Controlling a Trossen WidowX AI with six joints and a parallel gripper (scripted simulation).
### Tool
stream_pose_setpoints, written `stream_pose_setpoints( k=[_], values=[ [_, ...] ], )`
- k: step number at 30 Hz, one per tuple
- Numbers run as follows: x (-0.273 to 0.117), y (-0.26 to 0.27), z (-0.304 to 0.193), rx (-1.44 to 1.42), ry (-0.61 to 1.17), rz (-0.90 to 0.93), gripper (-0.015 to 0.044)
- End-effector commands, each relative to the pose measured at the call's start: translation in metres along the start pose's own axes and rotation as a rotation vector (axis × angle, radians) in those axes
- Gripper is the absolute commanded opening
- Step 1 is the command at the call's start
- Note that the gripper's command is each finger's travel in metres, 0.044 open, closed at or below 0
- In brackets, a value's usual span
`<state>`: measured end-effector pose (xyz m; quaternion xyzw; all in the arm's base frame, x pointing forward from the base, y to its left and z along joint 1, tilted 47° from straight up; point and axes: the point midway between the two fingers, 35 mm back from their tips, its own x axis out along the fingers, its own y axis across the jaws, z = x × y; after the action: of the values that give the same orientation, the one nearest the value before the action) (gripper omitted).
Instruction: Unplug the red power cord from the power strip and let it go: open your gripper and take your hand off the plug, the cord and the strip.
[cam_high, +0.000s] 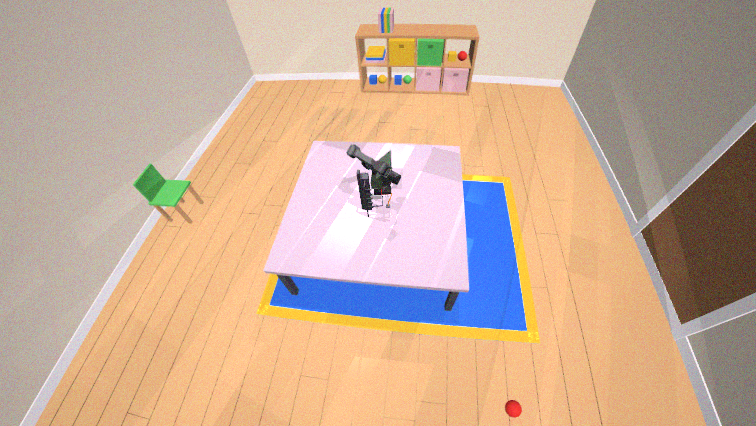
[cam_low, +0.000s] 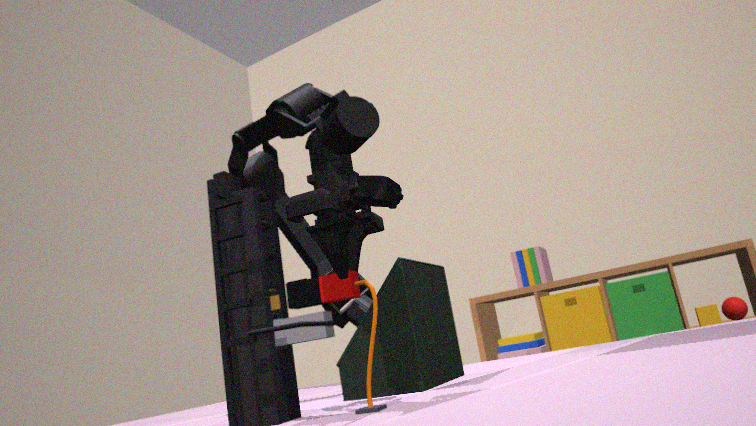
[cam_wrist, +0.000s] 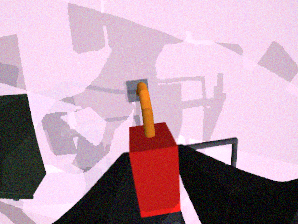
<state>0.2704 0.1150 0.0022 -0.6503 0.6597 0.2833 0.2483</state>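
got my gripper (cam_low: 343, 296) clamped on the boxy red plug (cam_low: 338, 286) just beside the tall black power strip (cam_low: 248, 296), already yanked free, so I can let it go

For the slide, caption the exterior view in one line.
Gripper clamped on the red plug beside the upright black power strip, orange cord dropping to the pink table.

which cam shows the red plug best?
Wrist: the red plug fills the centre, orange cord leaving its top. Exterior shows it side-on in the gripper beside the power strip. Top shows only a speck.
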Motion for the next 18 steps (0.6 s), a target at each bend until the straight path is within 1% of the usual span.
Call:
stream_pose_setpoints(
  k=[1,11,14,15,18],
  values=[
    [0.001,-0.003,-0.006,0.006,-0.001,-0.004,0.0079],
    [0.003,-0.003,-0.009,0.006,0.000,-0.003,0.0341],
    [-0.001,-0.004,0.004,0.006,-0.002,-0.004,0.0420],
    [-0.002,-0.004,0.011,0.006,-0.002,-0.004,0.0440],
    [-0.008,-0.004,0.041,0.006,-0.004,-0.004,0.0440]
  ],
)
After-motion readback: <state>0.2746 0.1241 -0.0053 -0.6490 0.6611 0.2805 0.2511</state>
